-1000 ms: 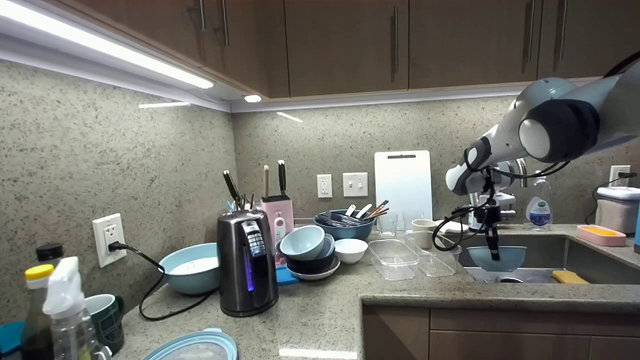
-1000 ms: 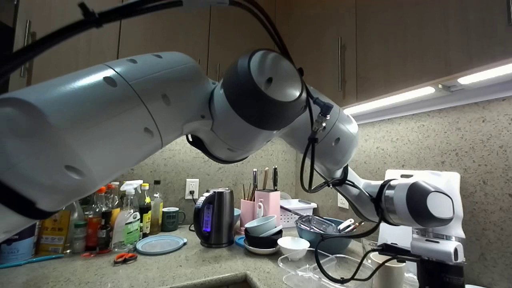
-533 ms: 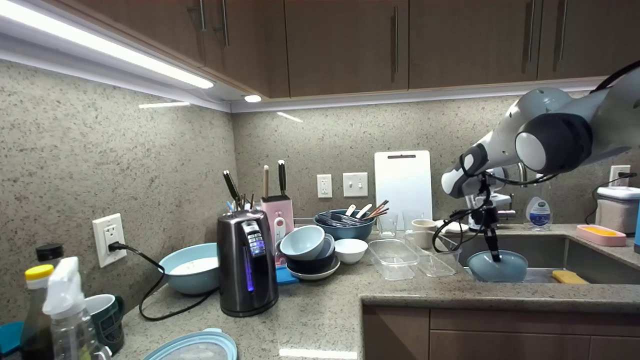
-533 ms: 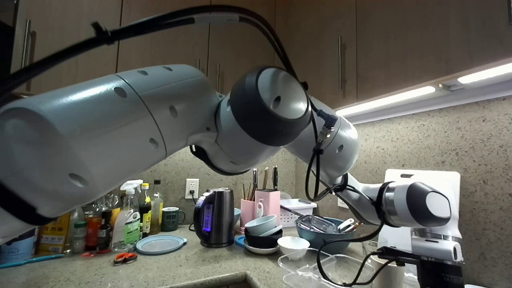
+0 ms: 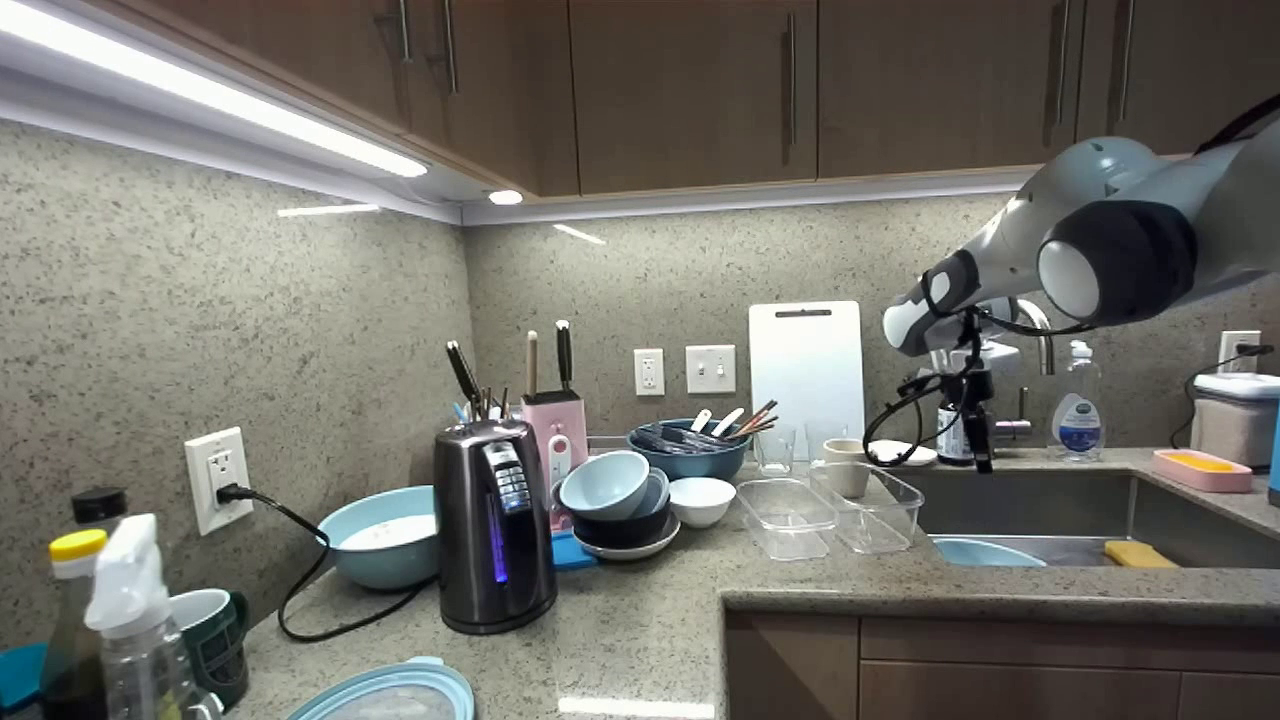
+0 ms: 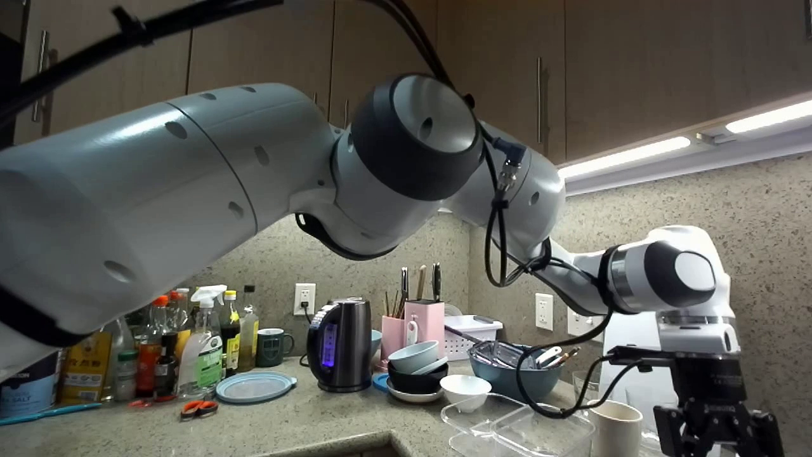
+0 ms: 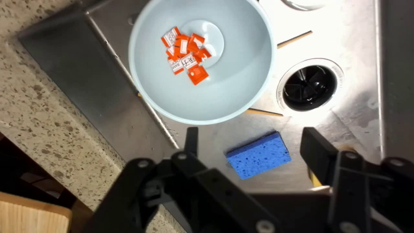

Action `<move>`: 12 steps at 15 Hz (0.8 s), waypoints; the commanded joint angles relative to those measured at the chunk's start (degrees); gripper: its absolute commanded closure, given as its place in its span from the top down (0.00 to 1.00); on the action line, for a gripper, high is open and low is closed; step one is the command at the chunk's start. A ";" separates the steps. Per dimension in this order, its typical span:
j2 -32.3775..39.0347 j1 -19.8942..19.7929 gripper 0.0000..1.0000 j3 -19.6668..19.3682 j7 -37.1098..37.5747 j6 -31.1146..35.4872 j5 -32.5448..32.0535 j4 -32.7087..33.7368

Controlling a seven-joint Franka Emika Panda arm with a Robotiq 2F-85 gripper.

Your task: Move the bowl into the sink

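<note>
The light blue bowl (image 7: 239, 87) rests in the metal sink (image 7: 207, 155), with several orange-and-white packets (image 7: 186, 51) inside it. Only the upper part of that bowl (image 5: 988, 552) shows in an exterior view, since the counter's front edge hides the rest. Above the sink, clear of the bowl, hangs my gripper (image 7: 252, 137). Its jaws stand wide apart with nothing between them; in the wrist view the bowl's rim is just beyond the fingertips. The gripper (image 6: 720, 438) also shows at the lower right of an exterior view, its fingertips cut off.
On the sink floor are a blue sponge (image 7: 258, 157), a drain (image 7: 309, 85) and thin sticks (image 7: 294, 39). A yellow sponge (image 5: 1138, 554) lies there too. Behind stand the faucet (image 5: 1040, 335) and a soap bottle (image 5: 1080, 415). Clear plastic containers (image 5: 870, 520) sit beside the sink.
The gripper, earlier shut on the bowl's rim, lowered the bowl and let it go. The jaws have opened and the arm has risen, while the bowl now lies lower in the sink.
</note>
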 commanded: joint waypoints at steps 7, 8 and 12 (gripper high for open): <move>-23.32 6.90 1.00 -2.37 -1.26 4.57 -0.83 -21.04; -25.72 8.11 1.00 -2.59 -0.92 5.20 -1.22 -23.49; -34.32 13.76 1.00 -3.40 0.66 8.92 -5.42 -34.15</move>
